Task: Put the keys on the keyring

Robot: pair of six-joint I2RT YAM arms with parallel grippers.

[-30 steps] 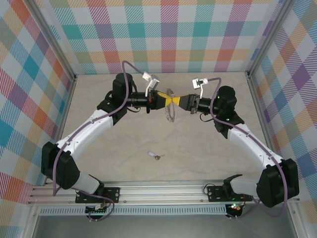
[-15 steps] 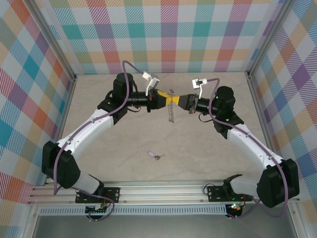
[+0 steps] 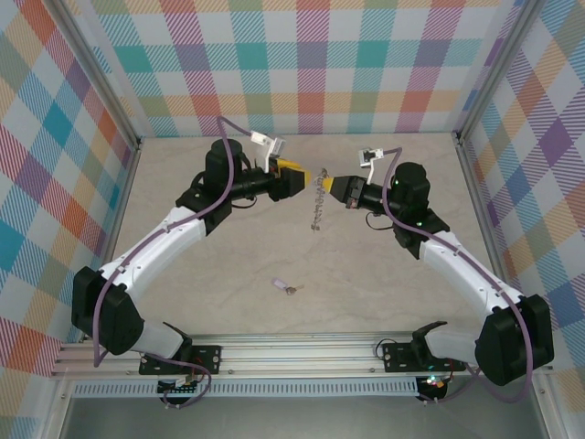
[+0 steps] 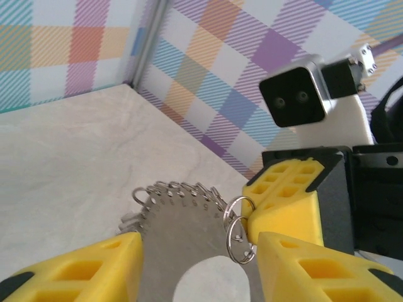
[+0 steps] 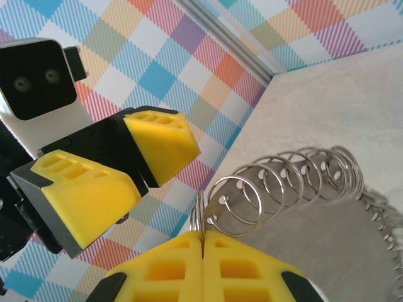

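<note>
Pastel checked walls close in a pale, marbled surface, and the two arms reach over it from the near edge to meet toward the back. The right tool has its yellow fingers pressed flat together, pinching the top edge of the keyring, which hangs from it as a thin, bumpy grey line in the overhead view. Whether its lower end touches the surface cannot be told. In the right wrist view the right tool grips a thin metal edge right at the seam of its pads, and the keyring spreads beyond it as a row of small wire loops along a flat, toothed grey plate. The left tool faces the right one from just beside the keyring, its fingers parted to a middling gap and holding nothing. In the right wrist view the left tool shows its two yellow blocks standing apart. From the left wrist, the left tool has a finger on either side of the keyring; the flat plate with its round hole sits in the gap, and the closed right tool holds it at the small loops. The keys, a pale lilac tab with a small brownish bit, lie on the surface well apart from the keyring, nearer the arm bases and between the two arms.
</note>
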